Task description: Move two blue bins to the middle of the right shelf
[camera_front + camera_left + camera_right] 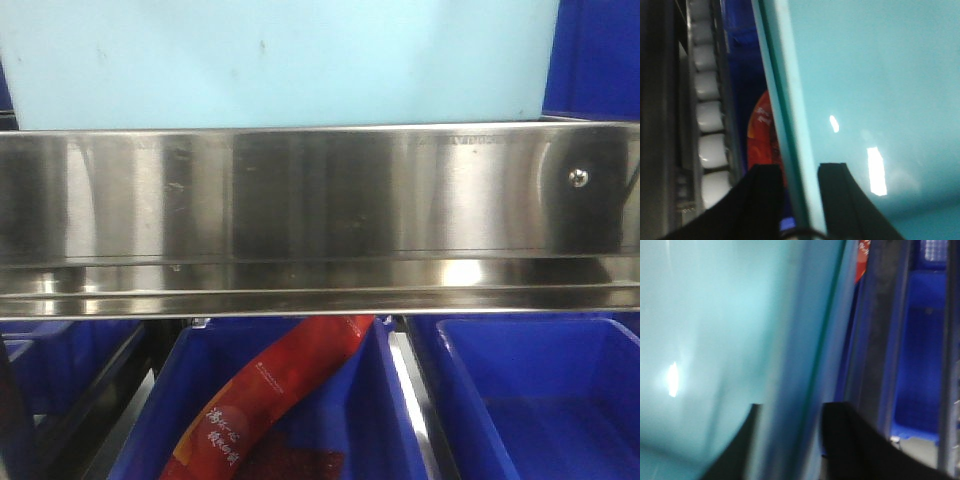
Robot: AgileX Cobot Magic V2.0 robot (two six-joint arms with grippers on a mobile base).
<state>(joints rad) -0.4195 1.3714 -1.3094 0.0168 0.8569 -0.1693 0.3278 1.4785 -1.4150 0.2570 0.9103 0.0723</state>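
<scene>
A light blue bin [280, 60] fills the top of the front view, just above a steel shelf rail [320, 200]. My left gripper [800, 169] straddles the bin's side wall [790, 125], one black finger inside the bin [880, 75] and one outside, closed on the wall. At the opposite side, my right gripper [796, 407] clamps that wall of the same bin [715, 315] in the same way. Neither gripper shows in the front view. Dark blue bins [540, 400] sit on the level below the rail.
A red snack packet [290, 380] lies in the lower dark blue bin [370, 430] and also shows as a packet [762, 130] past the left wall. White rollers [707, 120] run along the left. Another dark blue bin [920, 365] lies right of the held bin.
</scene>
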